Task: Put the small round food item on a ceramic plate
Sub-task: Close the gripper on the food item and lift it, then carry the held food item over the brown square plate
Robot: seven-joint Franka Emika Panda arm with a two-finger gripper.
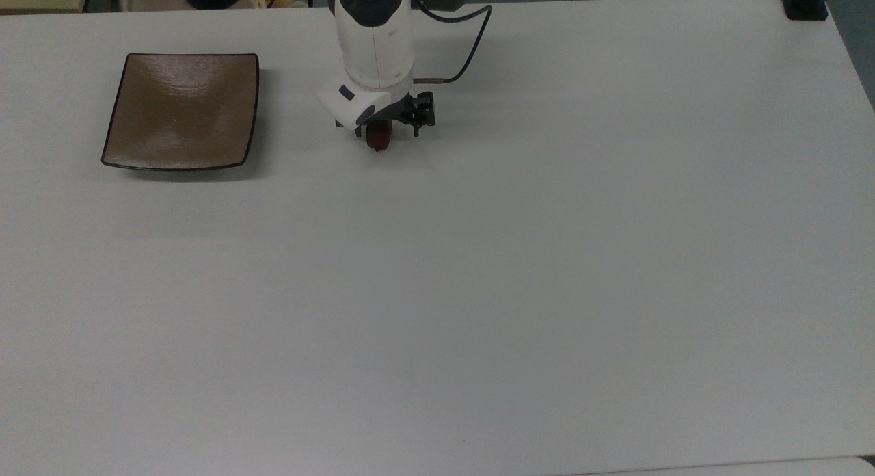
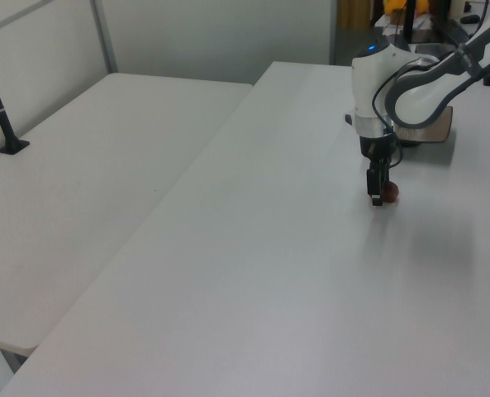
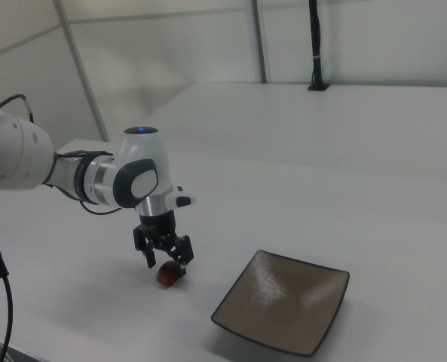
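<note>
Currently the tool (image 3: pixel 166 262) sits low over the small round food item (image 3: pixel 168 276), fingers spread either side of it, open, not yet gripping. Item rests on the white worktop (image 1: pixel 478 257), top-centre of the top view, well apart from the ceramic plate (image 1: pixel 181 111) at upper left. Item looks light, hard, glossy, prob. slippery; grip across widest part, approx. mid-height.
</note>
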